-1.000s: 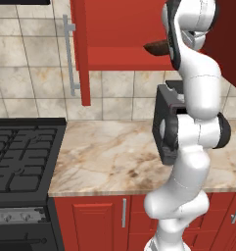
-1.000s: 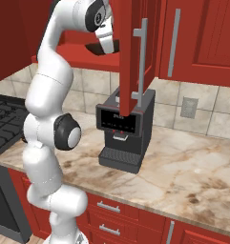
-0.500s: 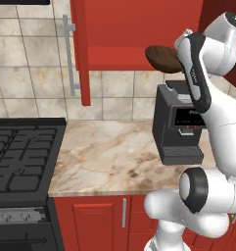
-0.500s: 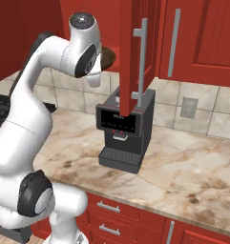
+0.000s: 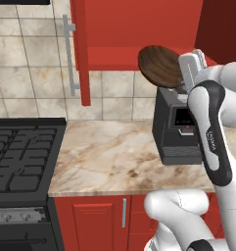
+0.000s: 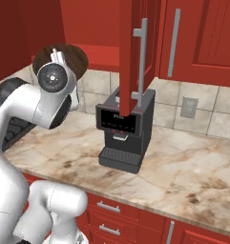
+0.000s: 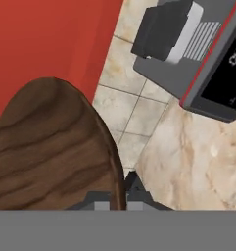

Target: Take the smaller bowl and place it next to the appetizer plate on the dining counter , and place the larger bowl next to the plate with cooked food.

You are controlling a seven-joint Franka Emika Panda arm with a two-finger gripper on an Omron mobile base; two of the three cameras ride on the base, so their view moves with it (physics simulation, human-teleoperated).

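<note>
Dark wood: the smaller bowl (image 5: 160,66) is pinched by its rim in our gripper (image 7: 125,188), tilted on edge, up in the air above the coffee machine (image 5: 177,128) and the marbled counter (image 5: 112,157). A second ago it sat higher, by the open red cabinet (image 5: 134,29); since then the arm has swung down and out. The dining counter run looks to be next.
</note>
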